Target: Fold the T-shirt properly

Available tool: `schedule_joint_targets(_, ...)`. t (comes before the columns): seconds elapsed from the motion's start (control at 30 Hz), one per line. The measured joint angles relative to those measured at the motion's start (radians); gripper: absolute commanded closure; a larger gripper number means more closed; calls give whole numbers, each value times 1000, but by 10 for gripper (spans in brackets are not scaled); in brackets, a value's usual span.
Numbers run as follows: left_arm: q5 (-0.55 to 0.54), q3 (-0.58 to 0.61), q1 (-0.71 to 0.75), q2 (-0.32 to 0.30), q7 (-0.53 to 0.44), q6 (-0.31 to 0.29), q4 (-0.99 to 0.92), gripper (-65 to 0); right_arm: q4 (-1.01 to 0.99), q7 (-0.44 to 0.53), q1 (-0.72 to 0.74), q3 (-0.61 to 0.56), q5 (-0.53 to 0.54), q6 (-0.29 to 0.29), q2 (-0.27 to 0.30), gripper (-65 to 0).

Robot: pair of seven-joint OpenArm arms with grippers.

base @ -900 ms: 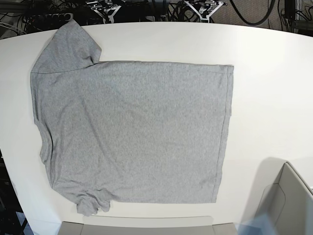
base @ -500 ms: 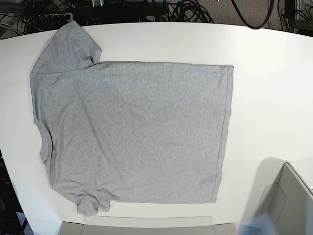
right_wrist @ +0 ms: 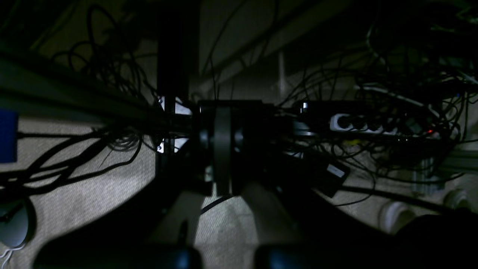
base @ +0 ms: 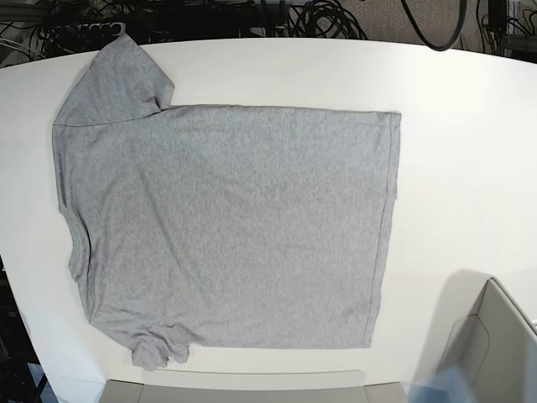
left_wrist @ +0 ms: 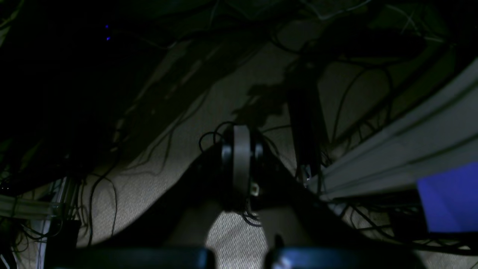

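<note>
The T-shirt [base: 226, 227] lay spread flat on the table [base: 470, 151], heather-grey, plain side up and unfolded. Its hem ran straight along the 3 o'clock edge. One sleeve pointed toward 11 o'clock, and the other was bunched and wrinkled near 7 o'clock.

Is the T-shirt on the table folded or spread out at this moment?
Spread out. The T-shirt lies flat on the white table, body unfolded, the far sleeve extended; only the near sleeve is bunched.

White table [base: 470, 126] — cable tangle [base: 327, 17] behind; carpet floor [left_wrist: 157, 179] dim.
</note>
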Motion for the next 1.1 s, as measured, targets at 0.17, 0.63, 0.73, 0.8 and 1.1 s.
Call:
schedule_joint_targets(0.17, 0, 0, 37, 0, -4, 0, 90, -4, 61, 2, -47, 0, 4, 0, 3, -2)
schedule_joint_targets(0.63, -1, -3, 400, 0, -7, 4, 830, -5, 1024, -19, -543, 2, 15, -5, 6, -3)
schedule_joint_targets(0.73, -1, -3, 425, -1, -13, 4, 890, -19, 1142, -12, -600, 2, 106, -2, 5, -4)
schedule_joint_targets(0.8, 0, -3, 433, -6, -11, 4, 934, -50, 1219, -41, -631, 2, 195, -4, 8, -8)
schedule_joint_targets(1.1, 0, -3, 454, -12, -10, 8, 1148, -104, 1579, -246, -758, 4, 514, -4, 224, -142)
